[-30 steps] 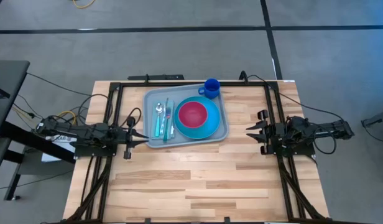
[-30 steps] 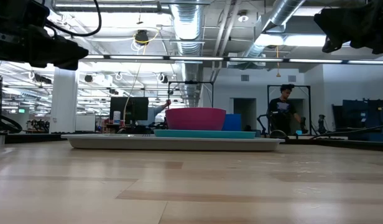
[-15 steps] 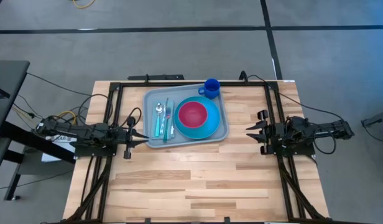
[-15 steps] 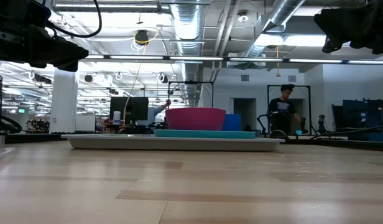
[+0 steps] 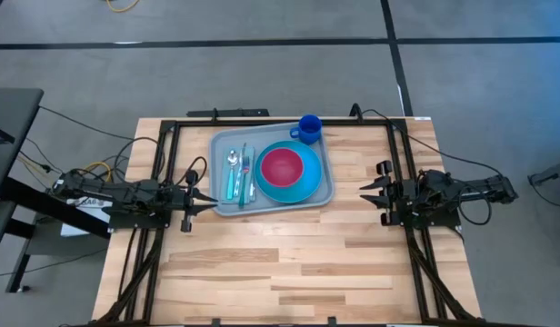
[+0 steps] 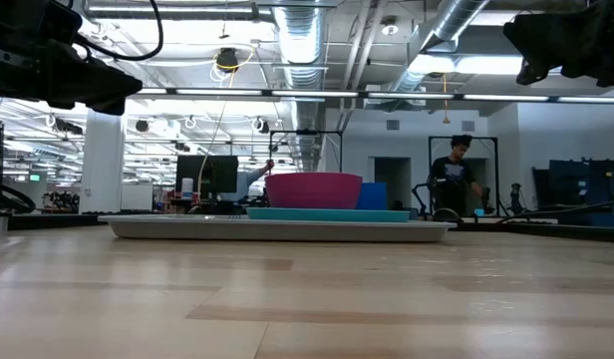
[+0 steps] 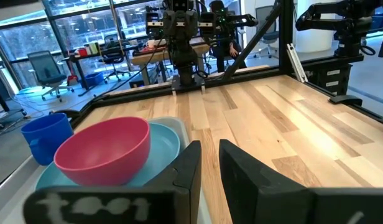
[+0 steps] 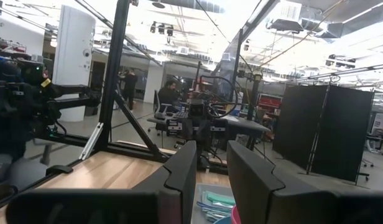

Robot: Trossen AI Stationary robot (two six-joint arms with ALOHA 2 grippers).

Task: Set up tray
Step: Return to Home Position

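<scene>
The pale grey-blue tray (image 5: pixel 326 188) lies flat on the far middle of the wooden table. On it a pink bowl (image 5: pixel 281 165) stands on a round blue plate (image 5: pixel 305 184). A spoon and fork (image 5: pixel 236 173) lie on a teal napkin at the tray's left. A blue cup (image 5: pixel 308 128) stands at the tray's far right corner. My left gripper (image 5: pixel 210 201) hovers level by the tray's near left corner, open by a narrow gap (image 7: pixel 210 168). My right gripper (image 5: pixel 364 193) hovers right of the tray, open (image 8: pixel 211 168). Nothing lies between either pair of fingers.
A black metal frame (image 5: pixel 262 121) runs along the table's left, far and right sides. Bare wood (image 5: pixel 280 263) fills the table's near half. A person (image 6: pixel 454 175) stands in the room far behind the table.
</scene>
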